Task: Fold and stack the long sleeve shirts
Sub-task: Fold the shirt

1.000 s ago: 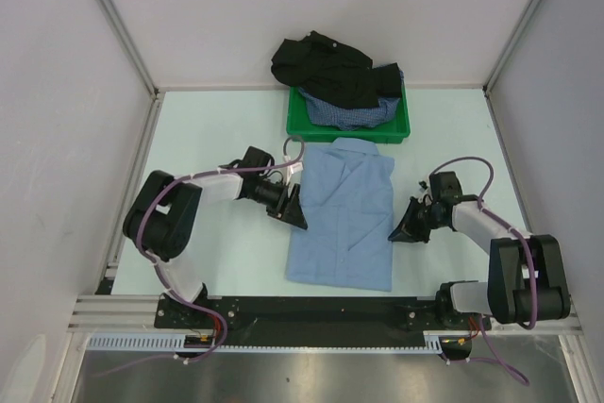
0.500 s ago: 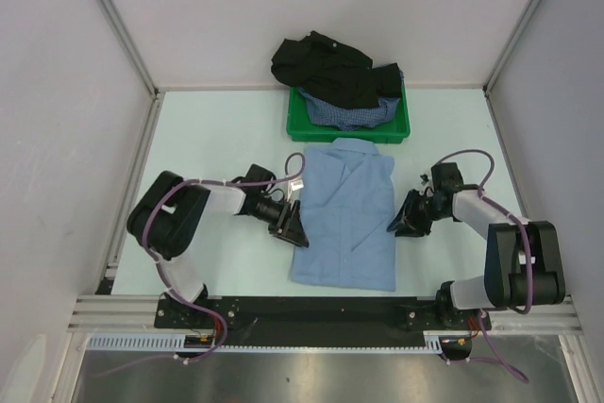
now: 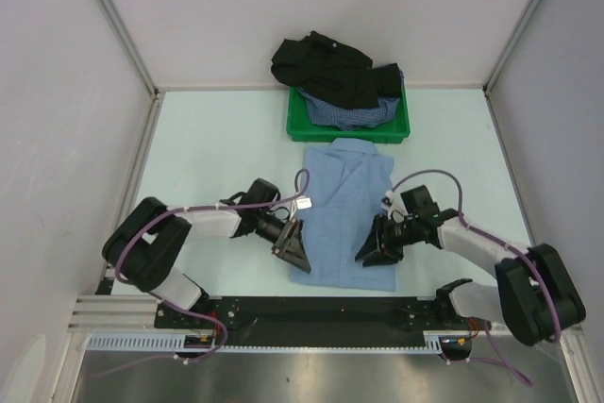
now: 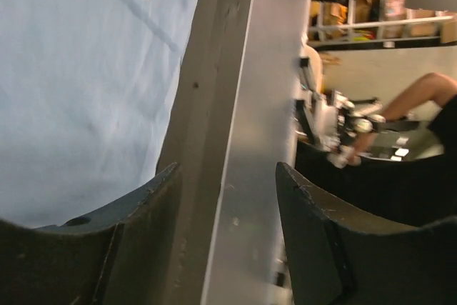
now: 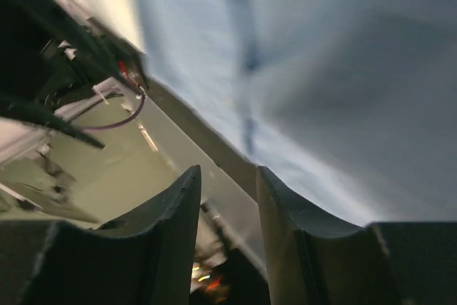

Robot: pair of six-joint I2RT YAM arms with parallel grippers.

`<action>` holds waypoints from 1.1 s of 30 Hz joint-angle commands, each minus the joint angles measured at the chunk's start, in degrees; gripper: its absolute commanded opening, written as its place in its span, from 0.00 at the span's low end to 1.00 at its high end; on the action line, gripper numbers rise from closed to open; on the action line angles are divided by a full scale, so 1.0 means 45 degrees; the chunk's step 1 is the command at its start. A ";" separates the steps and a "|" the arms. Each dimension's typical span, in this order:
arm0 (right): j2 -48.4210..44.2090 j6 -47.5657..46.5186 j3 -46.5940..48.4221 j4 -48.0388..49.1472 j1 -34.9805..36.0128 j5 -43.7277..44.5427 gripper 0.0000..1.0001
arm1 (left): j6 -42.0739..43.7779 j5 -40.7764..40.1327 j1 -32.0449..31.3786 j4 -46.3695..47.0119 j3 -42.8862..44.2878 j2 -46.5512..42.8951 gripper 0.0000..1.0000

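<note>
The light blue shirt (image 3: 344,200) lies folded flat in the middle of the table, collar toward the back. My left gripper (image 3: 293,250) is open and empty at the shirt's lower left edge; the left wrist view shows the blue cloth (image 4: 86,91) beside its left finger. My right gripper (image 3: 371,250) is open and empty over the shirt's lower right part; the right wrist view shows the cloth (image 5: 343,69) close under it. The black shirt (image 3: 326,65) and the dark-blue checked shirt (image 3: 347,114) lie bunched in the green tray (image 3: 347,135).
The green tray stands at the back centre, just beyond the blue shirt's collar. White walls with metal posts close in the left, right and back sides. The black base rail (image 3: 311,313) runs along the near edge.
Both grippers have moved toward the near edge along the shirt's sides. The right gripper has also moved left onto the shirt's lower right part. The shirt lies as before.
</note>
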 commanded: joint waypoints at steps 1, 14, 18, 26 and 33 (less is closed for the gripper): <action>0.1170 0.2525 -0.1641 0.1771 -0.0151 -0.0405 0.41 | -0.1521 0.0694 -0.0223 0.0827 -0.0446 0.1855 0.60; 0.1975 0.0794 -0.0339 -0.0839 -0.1345 -0.0321 0.24 | 0.1619 -0.0206 0.1729 -0.2799 0.1213 0.1695 0.61; 0.0412 -0.0339 0.1791 -0.0299 -0.0487 -0.0913 0.26 | 0.4310 -0.2435 0.1166 -0.5391 0.3335 -0.2230 0.63; 0.3842 -0.3990 0.4642 0.0763 -0.0270 -0.0579 0.27 | 1.0643 -1.2346 -0.6212 -0.4626 0.1239 -0.5812 0.61; 0.8003 -0.6043 0.6617 0.0177 -0.0133 -0.1672 0.16 | 1.0236 -1.6355 -0.9597 -0.2593 0.1039 -0.3472 0.57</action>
